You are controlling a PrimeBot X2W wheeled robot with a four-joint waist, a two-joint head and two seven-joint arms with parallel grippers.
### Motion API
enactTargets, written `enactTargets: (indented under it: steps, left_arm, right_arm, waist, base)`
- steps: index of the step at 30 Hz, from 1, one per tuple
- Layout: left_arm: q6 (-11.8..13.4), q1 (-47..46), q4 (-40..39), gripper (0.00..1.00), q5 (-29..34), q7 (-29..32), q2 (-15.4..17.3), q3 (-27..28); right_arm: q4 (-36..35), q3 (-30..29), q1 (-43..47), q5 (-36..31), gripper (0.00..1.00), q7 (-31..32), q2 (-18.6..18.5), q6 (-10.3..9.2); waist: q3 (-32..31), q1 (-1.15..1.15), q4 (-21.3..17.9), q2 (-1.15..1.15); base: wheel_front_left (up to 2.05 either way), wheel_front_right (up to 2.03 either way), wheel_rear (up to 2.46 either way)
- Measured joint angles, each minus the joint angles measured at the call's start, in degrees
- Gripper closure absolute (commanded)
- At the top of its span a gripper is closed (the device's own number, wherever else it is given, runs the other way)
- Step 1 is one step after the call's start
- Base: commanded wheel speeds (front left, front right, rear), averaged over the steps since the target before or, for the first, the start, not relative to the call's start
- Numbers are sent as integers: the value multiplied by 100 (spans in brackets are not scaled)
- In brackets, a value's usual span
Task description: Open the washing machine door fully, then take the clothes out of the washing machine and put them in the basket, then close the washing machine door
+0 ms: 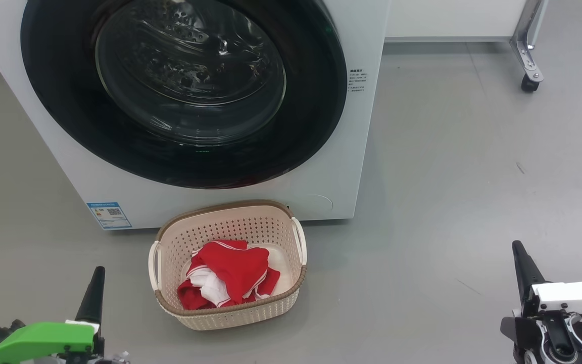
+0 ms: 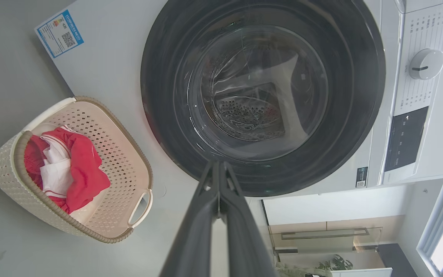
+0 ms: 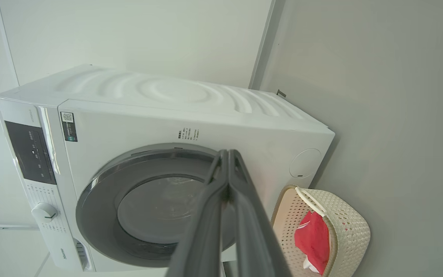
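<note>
Head view: round black-rimmed glass door (image 1: 185,91) shut flush on white front-loading washing machine (image 1: 331,187). Red white-striped clothes (image 1: 230,275) lie inside cream perforated plastic basket (image 1: 230,316) just before it. Left gripper (image 1: 97,283), right gripper (image 1: 522,263): jaws together, empty, low. All steps look done.

The gripper (image 3: 227,154) rose from the bottom edge with its two dark fingers pressed together, and nothing was between them. Behind it stood the white machine (image 3: 148,123), turned on its side in this view. Its door (image 3: 98,200) was closed, with a dark rim around the glass. A dark panel (image 3: 29,154) and a white knob (image 3: 44,211) were on the left part of the machine. A small round cap (image 3: 305,163) was near its lower corner. Just beside that corner, the basket (image 3: 350,227) stood on the grey floor (image 3: 379,96). The red clothes (image 3: 313,238) lay inside it.
</note>
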Motion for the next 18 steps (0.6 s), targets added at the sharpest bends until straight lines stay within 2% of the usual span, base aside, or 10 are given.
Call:
enactTargets:
  steps: [10,18]
  left_arm:
    - [-110,-125,135,100,-712,120,4,136]
    - [-111,-175,158,100,-727,124,5,152]
  right_arm:
    - [67,-167,-127,730,100,141,-27,54]
    - [87,-178,-159,743,100,148,-37,55]
  waist:
    - [-17,0,14,0]
    - [-18,0,14,0]
  base:
    - [0,0,0]
    - [0,0,0]
